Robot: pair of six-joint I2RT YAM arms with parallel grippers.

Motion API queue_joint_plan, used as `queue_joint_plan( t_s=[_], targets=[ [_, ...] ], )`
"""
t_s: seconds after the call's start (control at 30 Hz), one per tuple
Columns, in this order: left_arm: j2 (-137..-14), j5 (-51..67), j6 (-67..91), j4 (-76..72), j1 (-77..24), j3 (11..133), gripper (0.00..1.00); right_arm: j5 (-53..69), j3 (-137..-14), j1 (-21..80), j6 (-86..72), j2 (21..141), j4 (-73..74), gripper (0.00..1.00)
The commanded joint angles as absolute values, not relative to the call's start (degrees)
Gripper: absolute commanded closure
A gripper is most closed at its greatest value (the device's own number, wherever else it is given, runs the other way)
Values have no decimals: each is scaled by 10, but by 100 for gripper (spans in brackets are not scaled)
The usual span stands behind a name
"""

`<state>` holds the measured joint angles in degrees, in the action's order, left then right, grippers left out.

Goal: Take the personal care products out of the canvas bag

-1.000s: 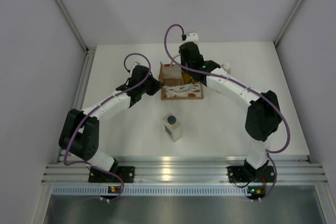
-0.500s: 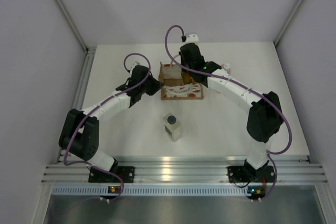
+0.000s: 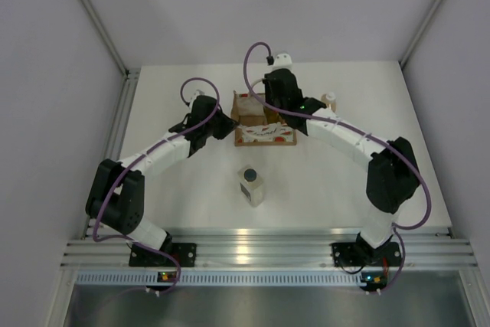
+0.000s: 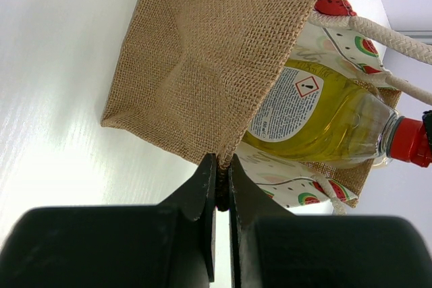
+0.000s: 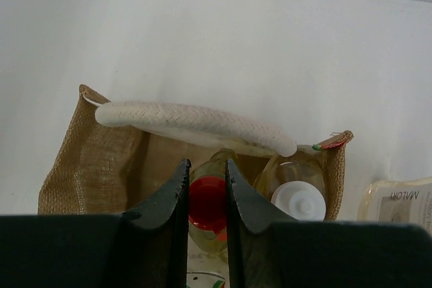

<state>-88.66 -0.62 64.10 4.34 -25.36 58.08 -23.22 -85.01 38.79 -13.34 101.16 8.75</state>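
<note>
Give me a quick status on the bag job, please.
Left tool pinching canvas bag edge. Right tool shut on red-capped bottle inside bag. Rope handle across opening.

The left arm (image 3: 153,160) and right arm (image 3: 344,134) have white links, black joints and purple cables (image 3: 200,80); the left gripper (image 4: 217,166) and right gripper (image 5: 206,166) are black.

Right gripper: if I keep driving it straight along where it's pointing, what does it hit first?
The right gripper straddles the red cap of the yellow bottle in the canvas bag; straight on, it would likely meet that bottle's shoulder first, though depth is unclear.
</note>
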Motion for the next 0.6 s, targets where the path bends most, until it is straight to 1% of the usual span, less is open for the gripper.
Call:
queue_joint_plan(
  t_s=[0.0, 0.03, 0.1, 0.17, 0.2, 0.27, 0.3, 0.37, 0.4, 0.57],
  targets=[
    [-877, -10, 637, 39, -248, 595, 100, -218, -844, 393, -119, 980, 31, 100],
    [-877, -9, 637, 39, -248, 595, 100, -220, -841, 394, -119, 981, 31, 95],
    [-877, -10, 637, 39, -247, 595, 100, -221, -831, 393, -120, 986, 30, 89],
    [-876, -10, 637, 39, -247, 595, 100, -223, -822, 394, -120, 991, 30, 84],
    [-876, -10, 637, 39, -248, 595, 100, -223, -819, 393, -121, 993, 30, 78],
    [-877, -9, 636, 39, -248, 595, 100, -227, -815, 394, -122, 996, 30, 75],
    [-876, -10, 636, 39, -247, 596, 100, -227, -813, 393, -123, 997, 30, 70],
    [-875, -11, 635, 40, -248, 595, 100, -230, -811, 394, -125, 998, 30, 67],
    [-875, -11, 635, 39, -248, 594, 100, -230, -812, 394, -125, 998, 31, 63],
    [-877, -10, 635, 39, -247, 596, 100, -234, -806, 394, -127, 995, 31, 60]
  ],
)
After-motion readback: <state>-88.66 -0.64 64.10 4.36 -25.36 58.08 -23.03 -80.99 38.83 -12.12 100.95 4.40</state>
